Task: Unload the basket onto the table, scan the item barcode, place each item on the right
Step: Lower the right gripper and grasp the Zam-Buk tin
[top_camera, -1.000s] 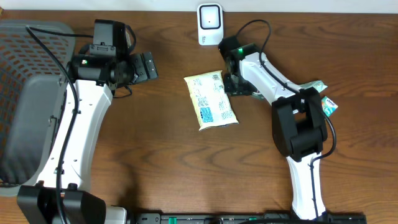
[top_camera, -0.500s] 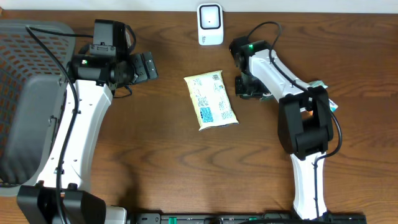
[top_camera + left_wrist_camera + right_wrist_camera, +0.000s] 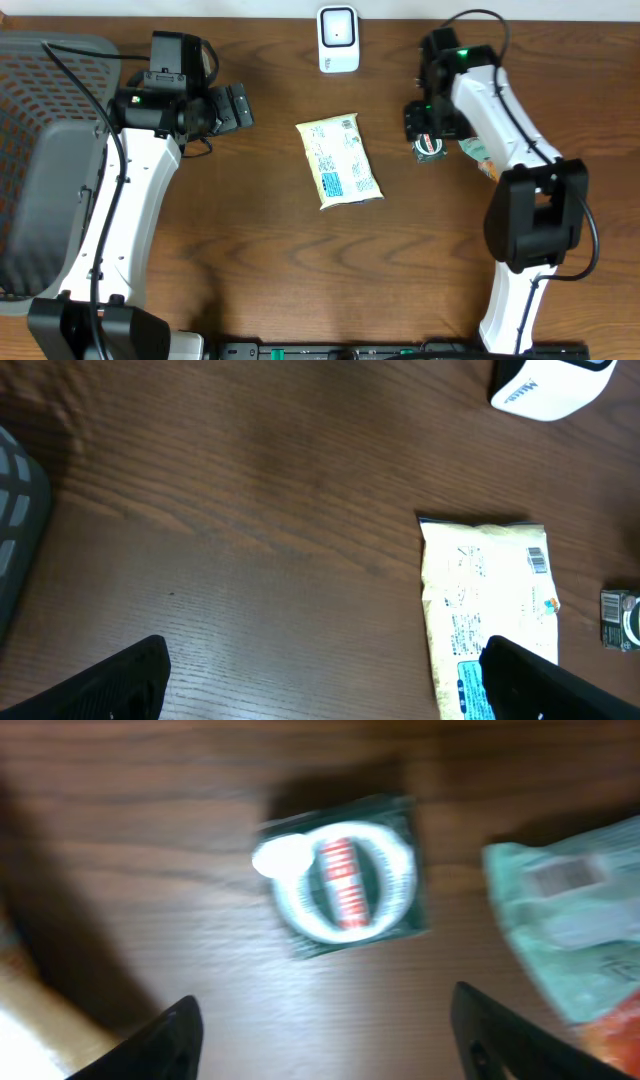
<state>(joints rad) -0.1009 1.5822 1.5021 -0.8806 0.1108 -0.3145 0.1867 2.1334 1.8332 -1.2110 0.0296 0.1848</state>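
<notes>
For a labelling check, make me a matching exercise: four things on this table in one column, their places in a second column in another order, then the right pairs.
Things
1. scanner
2. yellow packet
3. small green box
4. basket

Places
A. left end of the table
B. by the right gripper
C. middle of the table, lying flat
D. far edge, near the centre

Pairs: 1-D, 2-C, 3-B, 4-A
</notes>
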